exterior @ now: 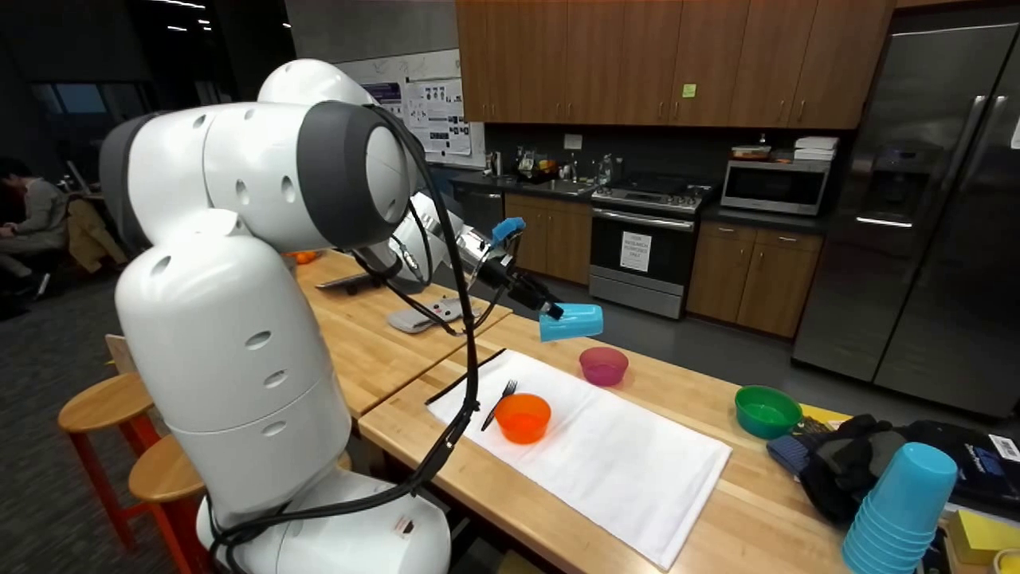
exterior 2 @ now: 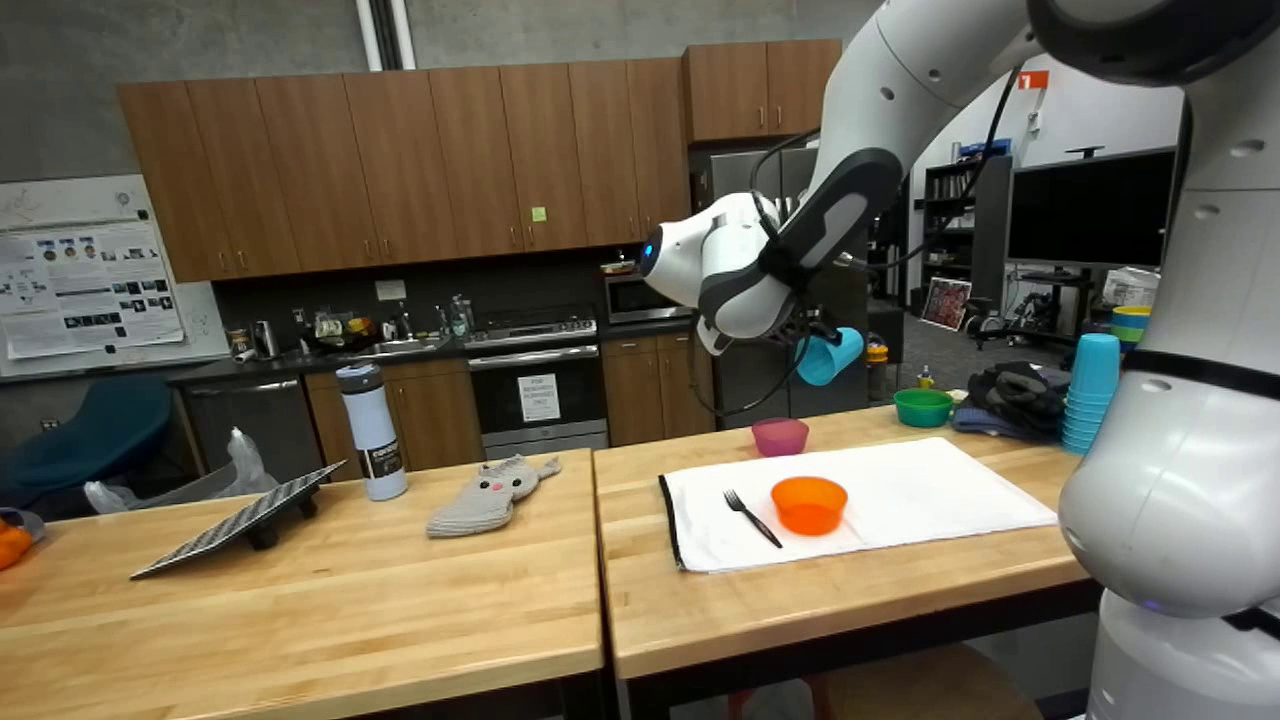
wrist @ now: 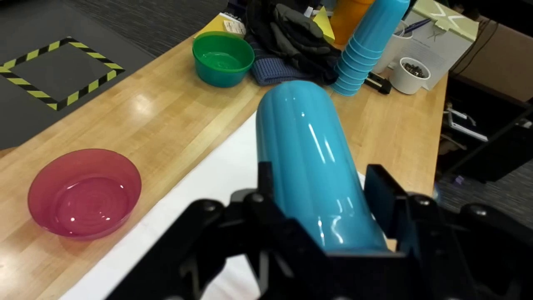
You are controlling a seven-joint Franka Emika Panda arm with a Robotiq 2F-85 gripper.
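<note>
The gripper [wrist: 320, 183] was clamped on a blue cup [exterior: 575, 321], its 2 fingers [wrist: 383, 202] against opposite sides. The cup hung in the air above the worktop [exterior: 769, 510], tipped onto its side, its base pointing away from the gripper. Lower down and near it, a pink bowl [exterior: 603, 366] stood between a white cloth [exterior: 621, 470] and the worktop's edge farthest from the robot [exterior: 239, 399]. On the cloth, toward the corner where its black-edged short side met its long side nearest the robot, sat an orange bowl [exterior: 523, 418], a black fork [exterior 2: 752, 518] lying just beside it. Well apart from these 2 bowls, a green bowl [exterior: 767, 412] stood by the worktop's far edge, just beside a heap of dark fabric [wrist: 291, 43], with a stack of nested blue cups [wrist: 368, 39] near the heap.
</note>
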